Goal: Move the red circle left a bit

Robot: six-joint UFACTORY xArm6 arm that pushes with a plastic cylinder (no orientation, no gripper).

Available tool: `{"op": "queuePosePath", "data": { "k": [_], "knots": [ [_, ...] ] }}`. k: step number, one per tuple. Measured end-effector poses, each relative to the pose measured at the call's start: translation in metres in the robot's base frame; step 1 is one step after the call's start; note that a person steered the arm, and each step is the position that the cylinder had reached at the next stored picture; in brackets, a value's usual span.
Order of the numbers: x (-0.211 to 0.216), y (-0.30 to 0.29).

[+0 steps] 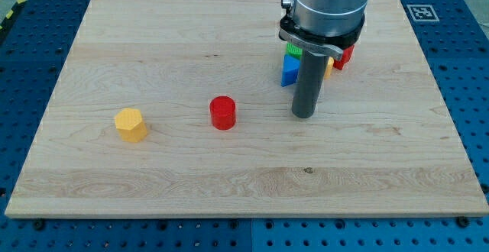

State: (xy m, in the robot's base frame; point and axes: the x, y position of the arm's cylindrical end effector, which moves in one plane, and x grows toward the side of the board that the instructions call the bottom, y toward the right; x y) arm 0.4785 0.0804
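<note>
The red circle, a short red plastic cylinder (223,113), stands upright on the pale wooden worktop (191,46), a little toward the view's left of the board's middle and in its lower half. Nothing touches it. To the view's right of it, well apart with bare wood between, my tip (303,115) rests at roughly the same height in the view, at the end of the straight dark rod that hangs from the arm's grey metal body. There is no hand on this arm, so nothing opens, closes or holds anything; the rod can only push. Judging from how things lie, the push is not yet begun: my tip is on the correct side for shoving the cylinder toward the view's left, but the whole approach and the short nudge itself remain. Further toward the view's left, near but apart from the red cylinder, sits a yellow hexagonal block (131,124). Behind the rod, partly hidden by the arm, a cluster holds a blue block (289,70), a green block (293,50), a sliver of yellow and another red block (343,55); their shapes cannot be made out.
</note>
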Motion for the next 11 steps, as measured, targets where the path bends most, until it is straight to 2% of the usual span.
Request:
{"op": "queuePosePath", "data": {
  "k": [6,11],
  "knots": [
    [-0.018,-0.075],
    [-0.018,-0.094]
  ]
}}
